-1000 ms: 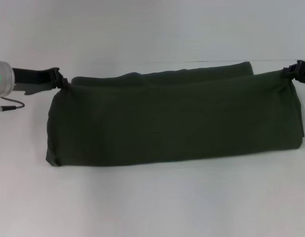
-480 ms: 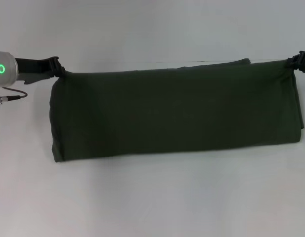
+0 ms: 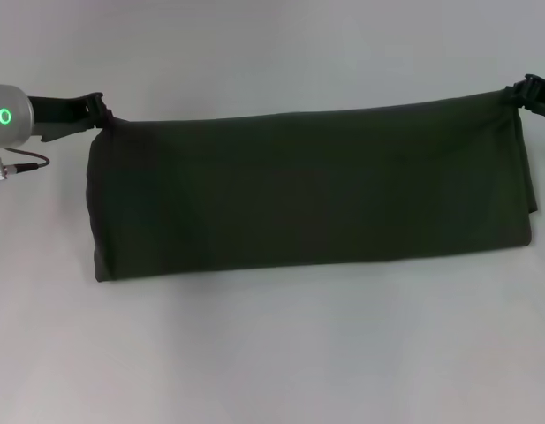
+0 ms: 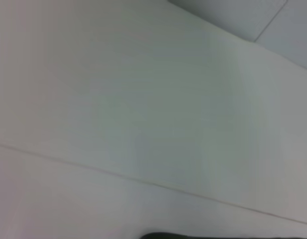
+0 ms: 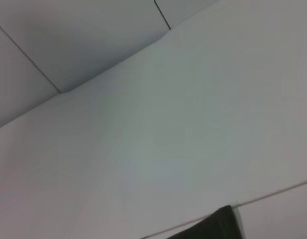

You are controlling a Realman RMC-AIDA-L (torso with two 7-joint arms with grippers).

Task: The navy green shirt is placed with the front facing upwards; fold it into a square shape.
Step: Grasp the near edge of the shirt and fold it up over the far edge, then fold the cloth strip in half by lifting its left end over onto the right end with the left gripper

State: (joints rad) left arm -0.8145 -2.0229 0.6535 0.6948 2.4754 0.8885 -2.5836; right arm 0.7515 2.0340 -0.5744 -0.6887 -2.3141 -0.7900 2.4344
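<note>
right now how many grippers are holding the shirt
2. The left gripper pinches the far left corner of the navy green shirt; the right gripper pinches its far right corner, partly cut off by the picture's edge.

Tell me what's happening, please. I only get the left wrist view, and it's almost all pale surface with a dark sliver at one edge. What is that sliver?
Observer: It's the navy green shirt. The head view shows it folded into one long dark band across the white table.
Operator: Is anything holding it?
Observer: Yes. The left gripper pinches the band's far corner on the robot's left.
Operator: And the other end?
Observer: The right gripper pinches the far corner on the robot's right, so the far edge runs fairly straight between the two.
</note>
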